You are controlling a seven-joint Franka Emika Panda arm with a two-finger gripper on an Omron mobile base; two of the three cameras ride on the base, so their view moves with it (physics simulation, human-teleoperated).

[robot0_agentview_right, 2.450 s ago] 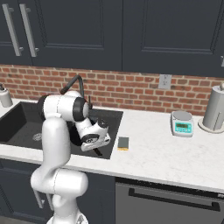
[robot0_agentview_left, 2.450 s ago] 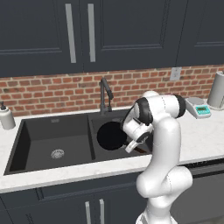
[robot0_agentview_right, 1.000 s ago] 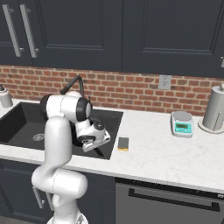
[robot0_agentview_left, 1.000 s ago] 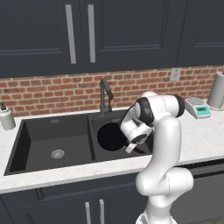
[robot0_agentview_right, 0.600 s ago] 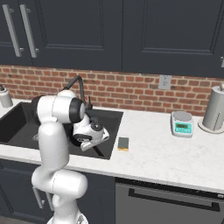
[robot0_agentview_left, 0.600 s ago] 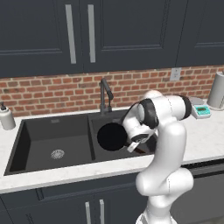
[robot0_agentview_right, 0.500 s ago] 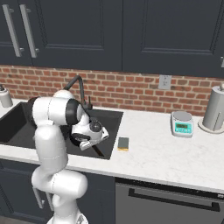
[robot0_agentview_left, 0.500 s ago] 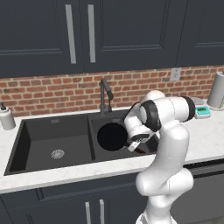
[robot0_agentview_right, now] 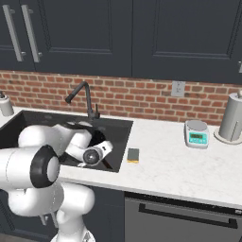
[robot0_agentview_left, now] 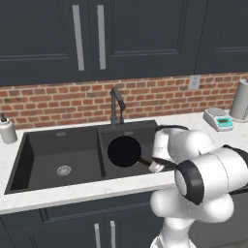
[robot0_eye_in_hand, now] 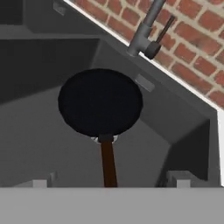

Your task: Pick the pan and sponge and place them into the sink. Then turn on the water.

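Since 2.5 s ago you've swung the arm lower and folded it over the sink (robot0_agentview_left: 19, 160); the pan (robot0_agentview_left: 124, 151) sits in the smaller right basin, handle toward the front rim. Pincer (robot0_eye_in_hand: 109, 183) tips stand apart either side of the handle, so it looks released, pan step likely done. Pan: round, flat black, thin brown handle. Sponge (robot0_agentview_right: 133, 155) waits on the surface (robot0_agentview_right: 189, 165) just beside the sink; faucet (robot0_agentview_right: 81, 98) untouched.
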